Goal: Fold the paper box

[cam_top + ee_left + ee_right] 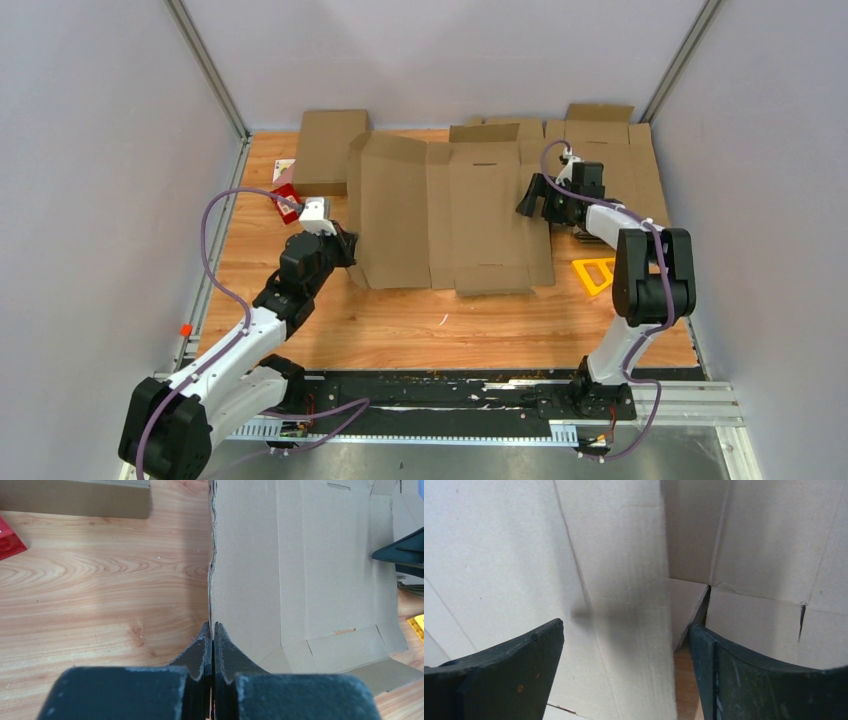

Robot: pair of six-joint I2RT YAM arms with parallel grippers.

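A brown flat cardboard box blank [450, 215] lies unfolded across the middle of the wooden table. Its left panel stands lifted. My left gripper [345, 245] is shut on that panel's left edge; the left wrist view shows the two fingers pinched on the thin cardboard edge [212, 595]. My right gripper [530, 198] is open at the blank's right side, above the right flap. In the right wrist view the fingers [519, 675] stand wide apart with the cardboard [624, 580] between and below them, not touching it as far as I can tell.
A folded cardboard piece [328, 150] lies at the back left, more flat cardboard [610, 150] at the back right. A red object [286, 195] sits left of the blank. A yellow triangle frame [594, 274] lies at the right. Grey walls enclose the table.
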